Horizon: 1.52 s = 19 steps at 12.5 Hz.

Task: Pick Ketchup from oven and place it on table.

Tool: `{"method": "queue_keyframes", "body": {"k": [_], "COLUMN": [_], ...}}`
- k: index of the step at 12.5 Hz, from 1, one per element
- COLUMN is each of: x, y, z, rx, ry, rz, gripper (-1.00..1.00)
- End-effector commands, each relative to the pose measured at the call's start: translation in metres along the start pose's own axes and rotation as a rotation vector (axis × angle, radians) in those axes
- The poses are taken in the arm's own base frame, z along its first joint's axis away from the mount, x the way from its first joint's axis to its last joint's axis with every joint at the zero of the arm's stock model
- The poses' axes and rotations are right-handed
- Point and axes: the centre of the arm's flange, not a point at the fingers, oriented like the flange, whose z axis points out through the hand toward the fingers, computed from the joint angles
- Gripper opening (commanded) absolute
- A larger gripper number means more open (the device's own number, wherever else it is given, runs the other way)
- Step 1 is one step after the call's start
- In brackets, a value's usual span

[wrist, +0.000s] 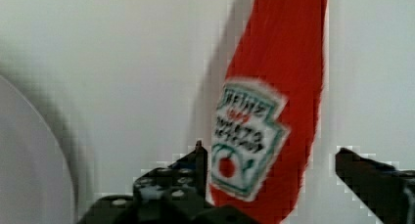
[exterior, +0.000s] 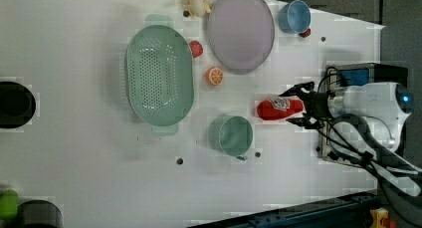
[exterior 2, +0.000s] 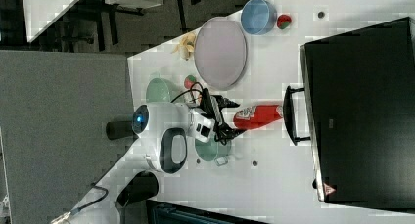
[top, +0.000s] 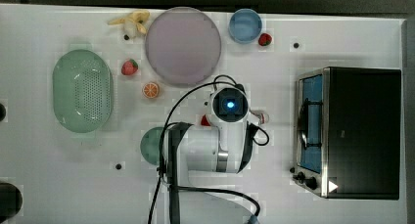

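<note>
The gripper (exterior: 297, 105) was found with its jaws spread wide, one finger (wrist: 188, 172) on either side of the ketchup bottle (exterior: 278, 108) and clear of it in the wrist view. The bottle was seen lying on its side on the white table (exterior: 89, 158), outside the oven (exterior 2: 359, 111), its white cap end toward the oven. A green cup (exterior: 233, 135) was noted just beside the gripper, with an orange slice (exterior: 215, 76) farther off.

Three overhead views sharing the table (top: 58, 185), close wrist camera
</note>
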Motion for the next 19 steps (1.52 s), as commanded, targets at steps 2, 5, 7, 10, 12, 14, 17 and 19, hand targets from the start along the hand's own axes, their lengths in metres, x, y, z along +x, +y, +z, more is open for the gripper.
{"method": "queue_keyframes", "body": {"k": [2,5,7,10,12,14,17,19], "x": [-0.001,-0.003,-0.001,-0.009,-0.008,-0.008,-0.007,-0.007], "y": [-0.024,-0.021,-0.01,0.008,0.008,0.008,0.006,0.005], "z": [-0.133,-0.233,-0.31,-0.364,-0.375,-0.375,-0.371,-0.37], "rx": [0.101,0.12,0.135,0.061,0.081,0.082,0.075,0.072], "ry": [0.027,0.031,0.037,0.012,0.019,0.019,0.017,0.016], "rz": [0.008,0.005,0.012,0.008,0.01,0.01,0.01,0.01], "gripper": [1.0,1.0,1.0,1.0,1.0,1.0,1.0,1.0]}}
